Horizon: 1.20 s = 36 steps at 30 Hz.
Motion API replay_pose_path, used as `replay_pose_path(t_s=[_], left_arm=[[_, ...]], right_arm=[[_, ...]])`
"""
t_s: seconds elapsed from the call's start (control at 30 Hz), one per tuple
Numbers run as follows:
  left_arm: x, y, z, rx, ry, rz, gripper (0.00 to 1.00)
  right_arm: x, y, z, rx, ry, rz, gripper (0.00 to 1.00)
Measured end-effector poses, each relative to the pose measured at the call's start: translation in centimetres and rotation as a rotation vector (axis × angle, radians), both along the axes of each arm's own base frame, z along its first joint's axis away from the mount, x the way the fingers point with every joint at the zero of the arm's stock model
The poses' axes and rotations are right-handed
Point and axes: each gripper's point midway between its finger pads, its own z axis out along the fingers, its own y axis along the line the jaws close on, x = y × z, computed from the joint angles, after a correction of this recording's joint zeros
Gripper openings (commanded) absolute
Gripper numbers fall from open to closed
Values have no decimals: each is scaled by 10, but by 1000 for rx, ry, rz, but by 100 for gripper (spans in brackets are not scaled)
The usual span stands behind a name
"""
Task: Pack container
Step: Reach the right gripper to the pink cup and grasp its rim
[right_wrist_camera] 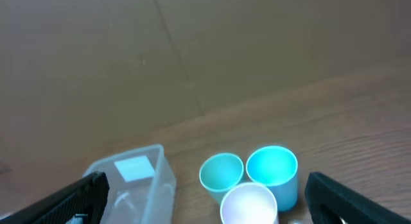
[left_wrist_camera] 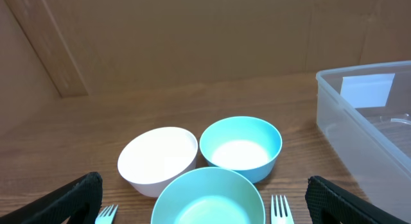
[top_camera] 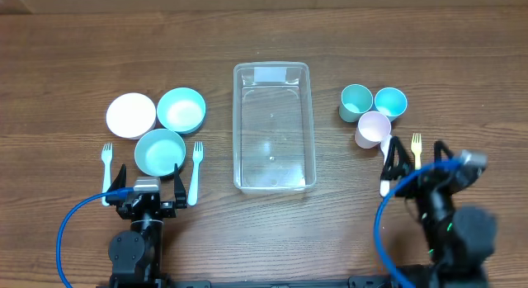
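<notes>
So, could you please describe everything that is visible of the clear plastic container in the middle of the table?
The container is a clear rectangular plastic tub with rounded corners and a rim, open on top. It is empty. A pale rectangular label sits at its far end. It stands upright on the wooden table, near the centre, its long side running away from the robot. Only the table touches it.

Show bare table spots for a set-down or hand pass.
Free: bare table in front of the container, between the two arms; the strip between container and cups; the whole far edge. The container is empty. Crowded: three bowls flanked by forks on the left; cups with yellow fork on the right.
</notes>
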Motion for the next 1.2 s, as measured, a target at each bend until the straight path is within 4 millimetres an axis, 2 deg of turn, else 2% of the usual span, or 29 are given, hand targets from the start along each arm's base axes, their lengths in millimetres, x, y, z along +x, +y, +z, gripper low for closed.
replay_pose_path(t_s=[0.13,0.23,0.33,0.43,0.67,0.83,0.9,1.07,1.2], left_arm=[[0,0,-2,0,4,-1,100],[0,0,-3,1,7,0,100],[0,0,-3,2,5,-1,100],[0,0,-3,3,6,-1,100],[0,0,-3,3,6,-1,100],[0,0,-3,3,6,-1,100],[0,0,-3,3,6,-1,100],[0,0,-3,3,6,-1,100],[0,0,-3,3,6,-1,100]], right_arm=[[20,1,18,-6,339,-1,100],[44,1,34,-12,581,-2,100],[64,1,28,-20,765,-4,100],[83,-2,7,-35,881,-21,100],[89,-4,-53,-65,1092,-22,100],[92,-5,-116,-78,1203,-19,100],[85,-5,-140,-82,1249,-18,100],[85,-5,-150,-91,1247,-9,100],[87,-5,-163,-106,1232,7,96]])
